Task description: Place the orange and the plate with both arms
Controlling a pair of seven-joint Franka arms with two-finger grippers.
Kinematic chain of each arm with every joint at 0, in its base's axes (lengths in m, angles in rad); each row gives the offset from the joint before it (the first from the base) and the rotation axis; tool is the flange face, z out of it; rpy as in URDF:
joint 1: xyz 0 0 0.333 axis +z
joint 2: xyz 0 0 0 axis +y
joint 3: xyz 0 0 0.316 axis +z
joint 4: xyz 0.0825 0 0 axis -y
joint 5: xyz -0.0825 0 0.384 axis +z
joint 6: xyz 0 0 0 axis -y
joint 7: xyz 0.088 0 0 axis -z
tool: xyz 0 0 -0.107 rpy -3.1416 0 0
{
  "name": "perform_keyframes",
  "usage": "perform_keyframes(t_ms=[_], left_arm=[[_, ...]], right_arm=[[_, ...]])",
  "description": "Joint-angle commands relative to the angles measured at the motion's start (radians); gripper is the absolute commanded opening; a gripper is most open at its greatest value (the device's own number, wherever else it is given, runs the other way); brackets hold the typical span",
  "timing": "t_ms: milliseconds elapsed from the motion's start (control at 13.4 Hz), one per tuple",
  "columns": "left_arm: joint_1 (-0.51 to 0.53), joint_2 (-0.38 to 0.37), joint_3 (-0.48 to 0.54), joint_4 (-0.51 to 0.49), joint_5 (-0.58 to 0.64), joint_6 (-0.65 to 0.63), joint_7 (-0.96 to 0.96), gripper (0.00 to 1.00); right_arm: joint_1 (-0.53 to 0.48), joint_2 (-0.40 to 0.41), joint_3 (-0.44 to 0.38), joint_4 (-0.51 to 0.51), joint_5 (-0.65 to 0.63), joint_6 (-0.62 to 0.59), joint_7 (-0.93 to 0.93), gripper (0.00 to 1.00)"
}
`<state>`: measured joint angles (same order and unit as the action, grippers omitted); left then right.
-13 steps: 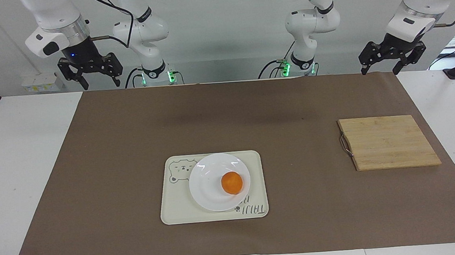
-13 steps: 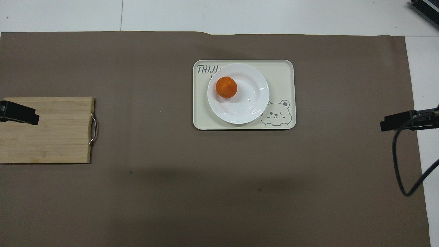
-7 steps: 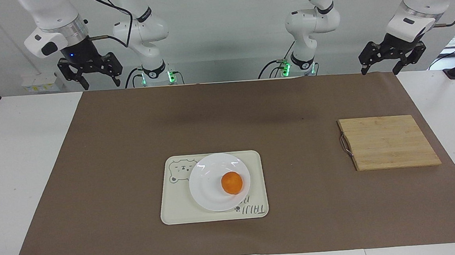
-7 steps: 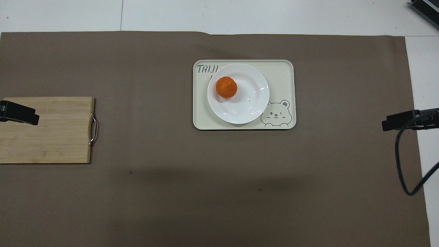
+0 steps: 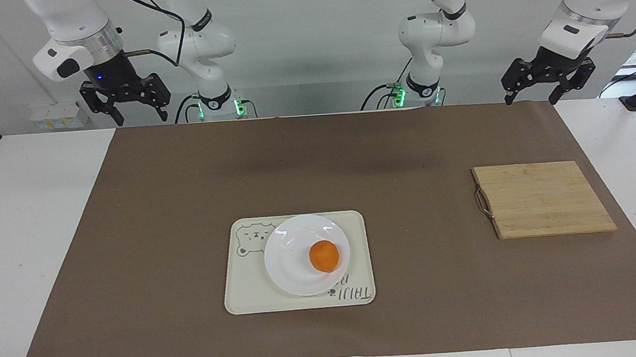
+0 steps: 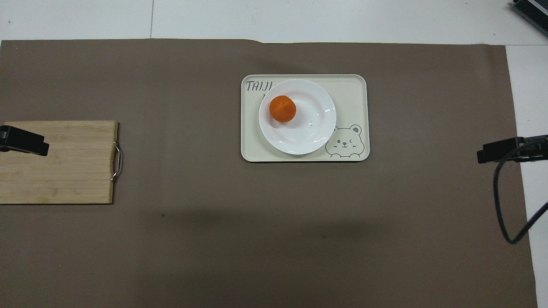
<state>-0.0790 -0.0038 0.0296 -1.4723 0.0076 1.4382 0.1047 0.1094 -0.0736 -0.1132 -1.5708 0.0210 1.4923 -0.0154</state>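
The orange [image 5: 324, 256] [image 6: 282, 108] rests on the white plate [image 5: 293, 264] [image 6: 306, 134], off the plate's centre toward the left arm's end. The plate sits on a cream tray [image 5: 245, 295] [image 6: 353, 92] with a bear drawing, in the middle of the brown mat. My right gripper [image 5: 126, 107] hangs open and empty, raised over the mat's side edge at the right arm's end. My left gripper [image 5: 533, 89] hangs open and empty, raised over the cutting board at the left arm's end. Both arms wait, well away from the tray.
A bamboo cutting board [image 5: 543, 199] [image 6: 58, 162] with a metal handle [image 6: 117, 161] lies on the mat toward the left arm's end. A brown mat [image 5: 184, 182] covers most of the white table [image 5: 19, 222]. A black cable [image 6: 503, 205] hangs at the right arm's end.
The grippers, orange, plate and tray have not moved.
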Motion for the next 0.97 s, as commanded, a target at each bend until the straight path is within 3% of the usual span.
perform_keyframes(t_ms=[0,224,448,895], left_arm=[[0.010,-0.030,-0.013,-0.037,0.015,0.011,-0.005,1.00],[-0.031,-0.033,-0.031,-0.042,0.006,0.022,-0.032,1.00],[-0.108,-0.030,-0.033,-0.046,0.002,0.142,-0.106,1.00],[-0.183,-0.024,-0.033,-0.042,-0.008,0.142,-0.145,1.00]], right_arm=[[-0.014,0.003,0.003,0.011,0.020,-0.009,-0.018,1.00],[-0.014,0.003,0.003,0.011,0.020,-0.009,-0.020,1.00],[-0.014,0.003,0.003,0.011,0.020,-0.009,-0.018,1.00],[-0.014,0.005,0.003,0.011,0.020,-0.009,-0.018,1.00]])
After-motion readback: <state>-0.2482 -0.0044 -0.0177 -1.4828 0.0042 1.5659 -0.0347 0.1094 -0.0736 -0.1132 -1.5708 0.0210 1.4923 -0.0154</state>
